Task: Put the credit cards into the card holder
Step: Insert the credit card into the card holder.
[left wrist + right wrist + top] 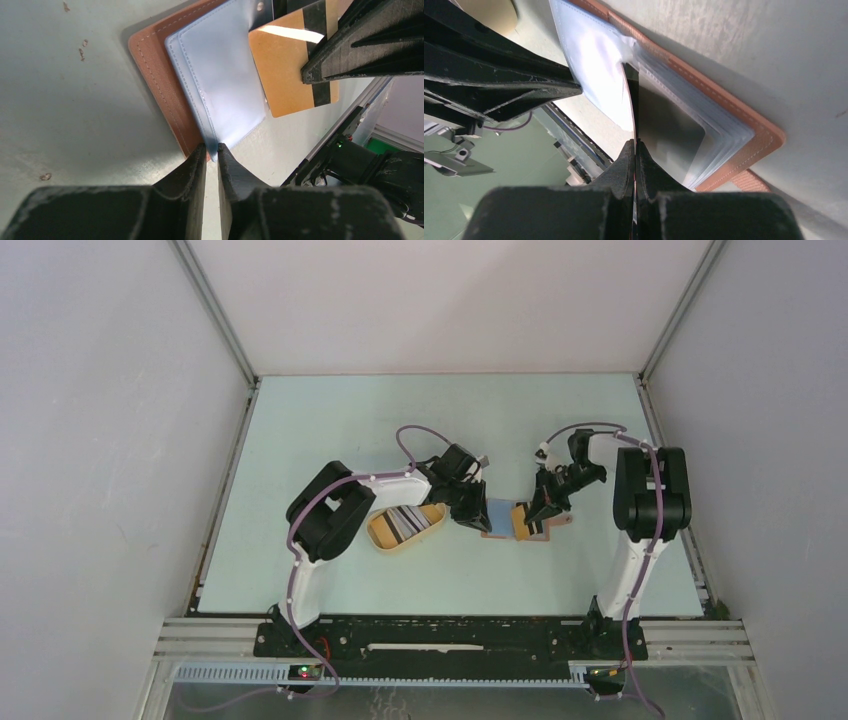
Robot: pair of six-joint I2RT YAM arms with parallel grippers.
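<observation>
Card holder [498, 514] lies spread open near the middle of the tabletop [350, 420], its reddish-brown stitched cover flat and its light blue inner leaves [220, 75] facing up. The left end effector [211, 148] is clenched on the near corner of one blue leaf, its fingertips almost together with the leaf's edge between them. An orange card [287, 80] with a black stripe sits at the holder's other side, gripped by the right end effector [635, 145], whose fingers are pressed tight on the card's near edge. From the right wrist the card shows edge-on, tilted up from the tabletop, with its far end meeting the fanned leaves; whether it is already inside a pocket cannot be told. Just left of the holder, beside the left arm's wrist, a yellow tray [385, 538] holds the rest of the cards [405, 520], a striped black, white and blue stack lying inside it
</observation>
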